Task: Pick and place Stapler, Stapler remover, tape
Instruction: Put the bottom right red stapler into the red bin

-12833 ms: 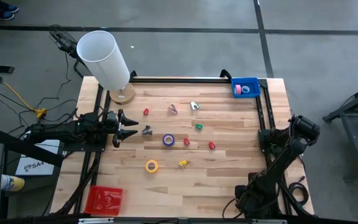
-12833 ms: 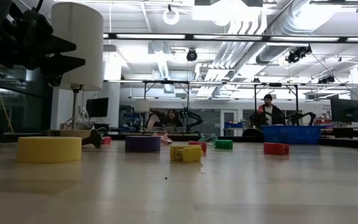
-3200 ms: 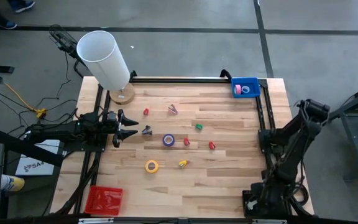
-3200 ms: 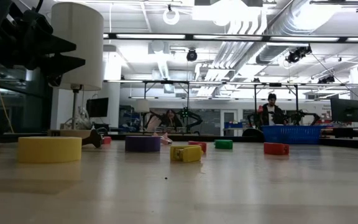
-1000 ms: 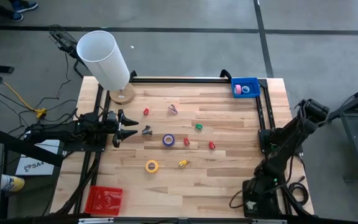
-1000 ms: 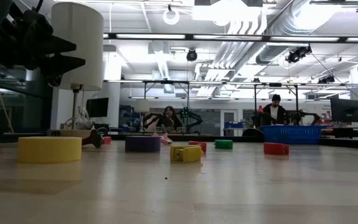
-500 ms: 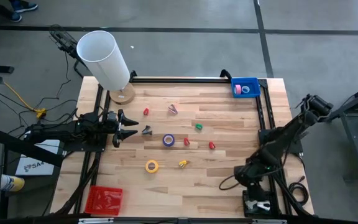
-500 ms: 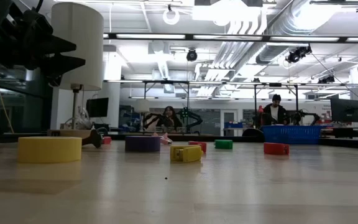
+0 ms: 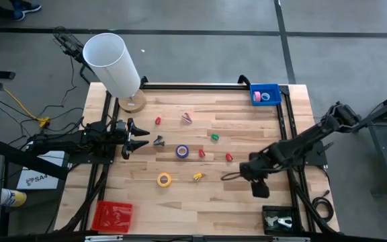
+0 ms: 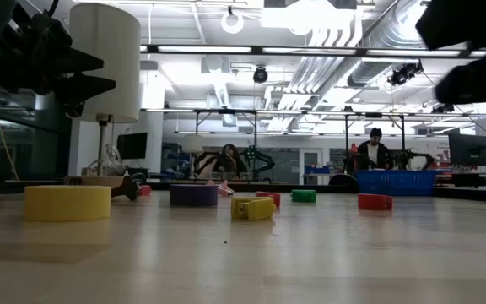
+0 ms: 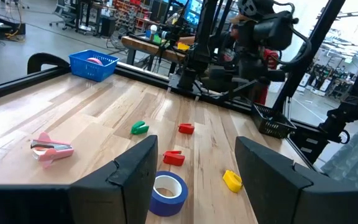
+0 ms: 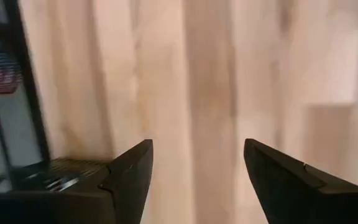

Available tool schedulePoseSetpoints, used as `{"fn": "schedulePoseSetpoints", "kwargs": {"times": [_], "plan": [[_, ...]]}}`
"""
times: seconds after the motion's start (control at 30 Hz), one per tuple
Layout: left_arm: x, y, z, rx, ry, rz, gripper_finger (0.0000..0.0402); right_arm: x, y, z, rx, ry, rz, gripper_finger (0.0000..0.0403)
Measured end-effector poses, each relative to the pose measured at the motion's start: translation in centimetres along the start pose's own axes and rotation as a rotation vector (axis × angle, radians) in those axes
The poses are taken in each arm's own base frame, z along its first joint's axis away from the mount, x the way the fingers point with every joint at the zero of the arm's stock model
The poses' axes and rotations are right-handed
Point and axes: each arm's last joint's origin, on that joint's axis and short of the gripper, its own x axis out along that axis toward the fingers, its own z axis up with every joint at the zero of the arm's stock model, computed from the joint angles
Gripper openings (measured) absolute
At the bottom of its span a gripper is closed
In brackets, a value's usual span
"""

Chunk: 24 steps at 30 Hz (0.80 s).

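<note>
Your right end effector (image 9: 228,176) hangs over the tabletop (image 9: 247,202), out toward the middle from the right side. Its two fingers (image 12: 129,171) are spread apart and nothing is between them. Under them you only see bare wood.

Just ahead of it, a little to the far side, lies a red piece (image 9: 229,156). A yellow piece (image 9: 197,177) lies farther out in front of it, and the yellow tape (image 9: 164,179) lies past that one. The blue tape (image 9: 182,152) sits beyond the red piece, with another small red piece (image 9: 201,153) right beside it. A green piece (image 9: 215,137) is farther toward the back. The pink tape (image 9: 257,98) is already inside the blue basket (image 9: 274,89) at the back corner, well behind this end effector.

Your left end effector (image 9: 127,138) waits at the left edge of the tabletop. Its fingers (image 11: 135,171) are spread apart too, and hold nothing. A small dark thing (image 9: 158,141) lies just in front of it. The blue tape (image 11: 168,191) is a bit farther out, near its fingertips. A pink staple remover (image 11: 50,149) lies off to one side of it, toward the back.

A red tray (image 9: 111,216) sits at the front left corner. A white lamp (image 9: 111,64) stands at the back left corner.
</note>
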Motion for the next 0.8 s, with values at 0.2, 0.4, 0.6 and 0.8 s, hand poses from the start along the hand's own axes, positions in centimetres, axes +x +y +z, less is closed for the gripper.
{"fn": "schedulePoseSetpoints", "kwargs": {"times": [0.2, 0.4, 0.6, 0.8], "plan": [[0.0, 0.0, 0.0, 0.000, 0.000, 0.000, 0.0213, -0.5, -2.3, 1.4, -0.084, -0.086, -0.126, 0.0244], [0.0, 0.0, 0.0, 0.000, 0.000, 0.000, 0.0213, -1.2, -4.7, 2.5, 0.055, -0.166, -0.255, 0.0244], [0.0, 0.0, 0.0, 0.000, 0.001, 0.001, 0.0213, -1.9, -7.0, 3.8, 0.399, -0.277, -0.245, 0.0243], [0.0, 0.0, 0.0, 0.000, 0.000, 0.000, 0.0213, -2.6, -8.6, 4.7, 0.571, -0.385, -0.249, 0.0243]]}}
